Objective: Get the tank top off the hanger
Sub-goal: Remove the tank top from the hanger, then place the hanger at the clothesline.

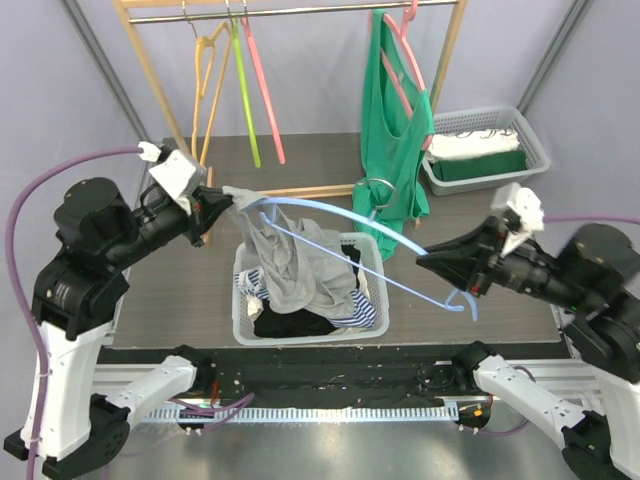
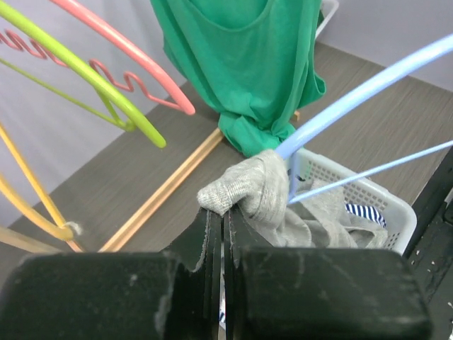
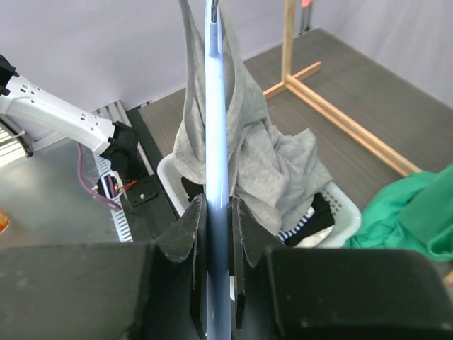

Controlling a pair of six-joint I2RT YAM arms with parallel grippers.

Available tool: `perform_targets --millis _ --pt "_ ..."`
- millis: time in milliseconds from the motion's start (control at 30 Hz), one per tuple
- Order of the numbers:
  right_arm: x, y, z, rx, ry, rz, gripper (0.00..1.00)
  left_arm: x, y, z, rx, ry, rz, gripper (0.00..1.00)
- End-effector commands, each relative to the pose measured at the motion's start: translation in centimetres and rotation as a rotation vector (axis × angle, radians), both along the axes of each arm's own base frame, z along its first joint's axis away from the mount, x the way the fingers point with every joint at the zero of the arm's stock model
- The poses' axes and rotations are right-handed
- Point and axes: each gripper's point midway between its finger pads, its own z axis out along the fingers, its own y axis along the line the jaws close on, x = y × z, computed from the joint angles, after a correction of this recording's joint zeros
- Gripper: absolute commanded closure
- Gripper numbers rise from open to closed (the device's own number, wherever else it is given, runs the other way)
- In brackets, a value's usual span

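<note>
**Tank top bunched at one end of the hanger, pinched but not yet free**

Setting: dark tabletop [image 1: 180,290] with a wooden rack [image 1: 150,70] at the back. The rack carried empty hangers and a green tank top [image 1: 385,130], which was not the working item. A white basket [image 1: 372,262] of mixed clothes sat at the middle front.

Garment: the grey tank top [image 1: 290,265] hung above the basket, and its lower folds sagged into it. The cloth was gathered at the left end of the blue hanger [image 1: 340,212]. The arm of the hanger running toward the right side showed bare. The thin lower bar passed in front of the fabric.

Left fingers [image 2: 211,244]: pressed fully together, nipping a fold of the grey cloth, likely a strap or shoulder edge, just beside the hanger tip.

Right fingers [image 3: 190,234]: closed narrowly on the hanger bar, which they held up in the air above the basket. From that wrist view the grey fabric draped down both sides of the bar.

Progress (judgement): roughly midway. Both holds were made, and one side of the hanger looked clear of cloth. The pinched end had not yet been drawn past the hanger tip, so the two were not separated. What was left was to pull that end off, which should let the garment drop toward the basket.
</note>
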Motion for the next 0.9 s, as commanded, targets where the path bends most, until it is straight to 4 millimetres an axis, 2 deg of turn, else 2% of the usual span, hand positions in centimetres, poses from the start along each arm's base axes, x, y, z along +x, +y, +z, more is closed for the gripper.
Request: perform_targets --millis 0,133,233,300,367,433,467,533,567,600,633,667,700,767,800,867 --pt "-1.9 -2.9 3.6 0.027 -0.114 -0.088 0.99 1.6 -0.6 -1.7 0.012 0.063 0.012 1.00" --pt "-3.1 -4.7 4.8 0.042 -0.159 -0.147 0.99 2.9 -0.8 -2.7 0.037 0.067 0.027 1.00" --pt "-2.6 -5.4 4.6 0.040 -0.151 -0.205 0.99 3.4 -1.1 -2.8 0.053 0.063 0.022 1.00" --pt "-1.6 -6.2 5.4 0.065 -0.162 -0.279 0.99 2.3 -2.6 -3.4 0.044 0.102 -0.062 1.00" --pt "0.6 -7.7 6.5 0.095 -0.157 -0.429 0.99 1.5 -4.0 -4.3 0.039 0.157 -0.134 1.00" --pt "2.4 -8.8 7.6 0.117 -0.171 -0.536 0.99 -0.3 -5.6 -5.2 0.042 0.209 -0.255 1.00" --pt "2.8 -8.7 8.4 0.131 -0.176 -0.546 0.99 -0.8 -6.2 -5.9 0.051 0.230 -0.297 1.00" --pt "5.2 -8.2 8.7 0.121 -0.159 -0.592 0.99 -2.2 -7.4 -6.7 0.059 0.255 -0.380 0.99" --pt "5.7 -8.0 9.2 0.129 -0.156 -0.597 0.99 -2.3 -7.6 -7.5 0.071 0.272 -0.383 0.96" --pt "7.5 -7.1 8.9 0.110 -0.129 -0.605 0.99 -2.1 -7.7 -8.3 0.088 0.283 -0.382 0.96" --pt "8.3 -6.8 8.9 0.103 -0.122 -0.613 0.99 -1.9 -7.6 -9.0 0.111 0.290 -0.360 0.95" --pt "9.0 -6.7 8.9 0.100 -0.119 -0.626 0.99 -1.6 -7.6 -10.6 0.139 0.318 -0.351 0.95" --pt "10.5 -5.8 8.6 0.088 -0.102 -0.633 0.99 -1.5 -7.5 -11.4 0.160 0.318 -0.347 0.95" --pt "12.0 -5.1 8.8 0.090 -0.098 -0.644 0.99 -1.0 -7.8 -13.2 0.191 0.335 -0.331 0.98" --pt "13.3 -4.4 8.2 0.075 -0.079 -0.647 0.99 -0.7 -7.9 -14.7 0.205 0.373 -0.317 0.99" --pt "14.7 -4.0 8.8 0.087 -0.084 -0.667 0.99 0.1 -8.1 -16.9 0.251 0.414 -0.295 1.00"
